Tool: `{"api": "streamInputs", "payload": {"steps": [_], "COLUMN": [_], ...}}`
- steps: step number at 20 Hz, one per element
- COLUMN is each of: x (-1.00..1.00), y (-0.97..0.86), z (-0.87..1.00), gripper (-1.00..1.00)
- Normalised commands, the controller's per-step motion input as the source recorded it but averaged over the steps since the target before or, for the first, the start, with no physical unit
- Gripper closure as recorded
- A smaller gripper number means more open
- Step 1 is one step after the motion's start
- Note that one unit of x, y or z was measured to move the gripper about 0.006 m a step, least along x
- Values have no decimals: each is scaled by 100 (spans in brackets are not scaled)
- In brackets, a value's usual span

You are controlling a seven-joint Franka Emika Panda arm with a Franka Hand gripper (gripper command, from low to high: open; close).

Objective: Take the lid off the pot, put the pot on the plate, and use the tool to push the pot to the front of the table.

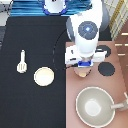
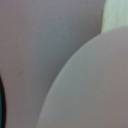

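Note:
My gripper (image 1: 83, 66) hangs low over the stove panel, right above the small pink pot (image 1: 81, 73), which is mostly hidden under the hand. Only the pot's lower rim shows in the exterior view. In the wrist view a smooth pink round surface, the lid (image 2: 85, 85), fills the lower right of the picture from very close. The cream plate (image 1: 43, 76) lies on the black table (image 1: 30, 35) to the exterior view's left of the pot. Further left lies the cream spatula tool (image 1: 21, 62), its head toward the exterior view's bottom.
The pinkish-brown stove panel (image 1: 72, 107) takes up the exterior view's lower right. A large grey-beige pan (image 1: 95, 106) with a long handle sits on it below the pot. A black burner (image 1: 106, 69) lies to the exterior view's right of the gripper.

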Motion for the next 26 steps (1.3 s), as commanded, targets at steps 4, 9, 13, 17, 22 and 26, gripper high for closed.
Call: {"api": "streamInputs", "payload": {"steps": [4,9,13,17,22,26], "x": [-2,-8,-5,-16,-69,-97], "y": [10,10,16,16,19,18], "z": [0,-4,0,15,58,66], "gripper": [100,100,100,100,100,100]}}
